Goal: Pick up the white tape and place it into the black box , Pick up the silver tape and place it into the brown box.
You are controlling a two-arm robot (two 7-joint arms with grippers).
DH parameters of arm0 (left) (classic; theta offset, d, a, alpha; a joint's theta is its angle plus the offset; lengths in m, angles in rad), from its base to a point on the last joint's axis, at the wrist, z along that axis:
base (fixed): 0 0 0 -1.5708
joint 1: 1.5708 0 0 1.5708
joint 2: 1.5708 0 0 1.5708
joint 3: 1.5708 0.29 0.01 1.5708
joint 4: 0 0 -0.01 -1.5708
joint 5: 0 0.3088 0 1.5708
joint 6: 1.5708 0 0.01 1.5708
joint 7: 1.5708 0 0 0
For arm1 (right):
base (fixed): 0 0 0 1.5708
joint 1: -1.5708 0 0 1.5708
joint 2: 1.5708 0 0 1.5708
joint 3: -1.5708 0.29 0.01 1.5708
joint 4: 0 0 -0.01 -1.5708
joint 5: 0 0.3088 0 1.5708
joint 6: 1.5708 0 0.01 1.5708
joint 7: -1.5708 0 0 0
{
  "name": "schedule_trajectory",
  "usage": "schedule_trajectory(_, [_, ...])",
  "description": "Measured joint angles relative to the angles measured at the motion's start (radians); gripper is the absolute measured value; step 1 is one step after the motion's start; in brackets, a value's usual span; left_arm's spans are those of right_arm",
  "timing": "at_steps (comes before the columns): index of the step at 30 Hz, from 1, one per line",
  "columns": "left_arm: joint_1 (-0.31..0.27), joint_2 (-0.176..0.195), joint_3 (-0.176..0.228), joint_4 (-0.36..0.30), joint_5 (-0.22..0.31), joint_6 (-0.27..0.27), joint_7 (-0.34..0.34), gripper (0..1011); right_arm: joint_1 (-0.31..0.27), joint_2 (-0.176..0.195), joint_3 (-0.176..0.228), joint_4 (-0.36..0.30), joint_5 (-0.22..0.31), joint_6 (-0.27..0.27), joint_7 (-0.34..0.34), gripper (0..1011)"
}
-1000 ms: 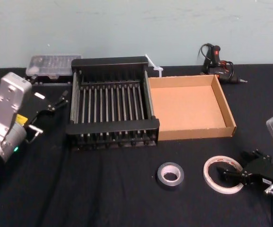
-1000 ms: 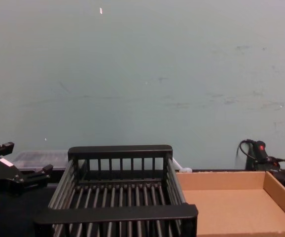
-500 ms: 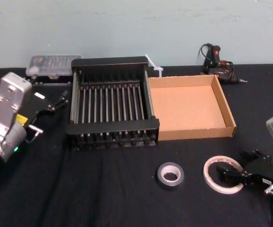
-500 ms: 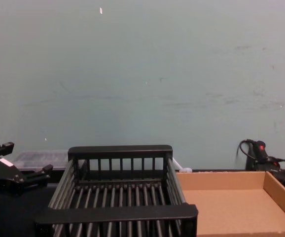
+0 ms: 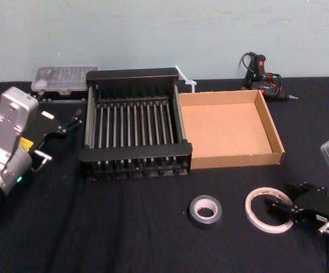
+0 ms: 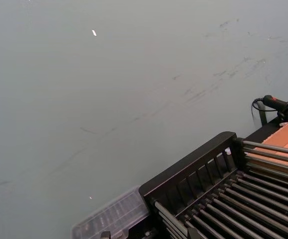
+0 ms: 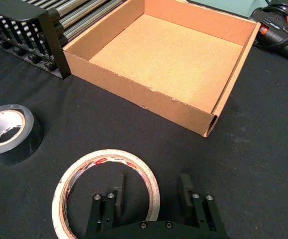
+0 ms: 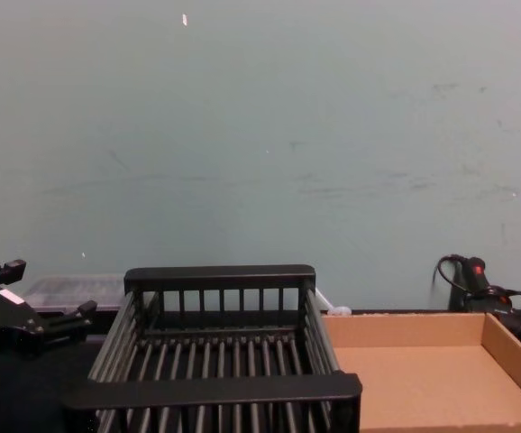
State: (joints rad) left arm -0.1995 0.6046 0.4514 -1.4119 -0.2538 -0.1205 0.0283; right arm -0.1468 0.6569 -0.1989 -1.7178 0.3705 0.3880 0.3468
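The white tape (image 5: 250, 208) (image 7: 67, 185) lies flat on the black cloth at the front right. My right gripper (image 5: 275, 206) (image 7: 151, 187) is low over its near edge, open, one finger inside the ring and one outside, with the rim between them. The silver tape (image 5: 197, 211) (image 7: 14, 144) lies flat just to its left. Behind stand the black box (image 5: 135, 152) (image 8: 215, 388) (image 6: 189, 167) and, against its right side, the brown box (image 5: 227, 128) (image 7: 169, 59) (image 8: 423, 383); nothing lies in either. My left gripper (image 5: 59, 138) (image 8: 37, 293) hangs open left of the black box.
A clear plastic parts case (image 5: 62, 77) sits behind the black box at the back left. A glue gun with its cable (image 5: 264, 74) (image 7: 283, 27) lies behind the brown box. A white plastic strip (image 5: 186, 77) pokes up between the boxes. The front left cloth is bare.
My right gripper's fingers have drawn closer together around the white tape's rim. The tapes, the boxes and the left arm have not moved.
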Motion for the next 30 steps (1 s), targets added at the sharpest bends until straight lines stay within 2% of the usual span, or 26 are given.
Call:
schedule_trajectory(8, [0.0, 0.0, 0.0, 0.0, 0.0, 0.0, 0.0, 1001, 0.0, 0.0, 0.0, 0.0, 0.001, 0.0, 0.0, 487])
schedule_trajectory(9, [0.0, 0.0, 0.0, 0.0, 0.0, 0.0, 0.0, 1001, 0.0, 0.0, 0.0, 0.0, 0.001, 0.0, 0.0, 424])
schedule_trajectory(12, [0.0, 0.0, 0.0, 0.0, 0.0, 0.0, 0.0, 1001, 0.0, 0.0, 0.0, 0.0, 0.001, 0.0, 0.0, 365])
schedule_trajectory(13, [0.0, 0.0, 0.0, 0.0, 0.0, 0.0, 0.0, 1001, 0.0, 0.0, 0.0, 0.0, 0.001, 0.0, 0.0, 301])
schedule_trajectory(19, [0.0, 0.0, 0.0, 0.0, 0.0, 0.0, 0.0, 1001, 0.0, 0.0, 0.0, 0.0, 0.001, 0.0, 0.0, 113])
schedule_trajectory(30, [0.0, 0.0, 0.0, 0.0, 0.0, 0.0, 0.0, 1001, 0.0, 0.0, 0.0, 0.0, 0.001, 0.0, 0.0, 84])
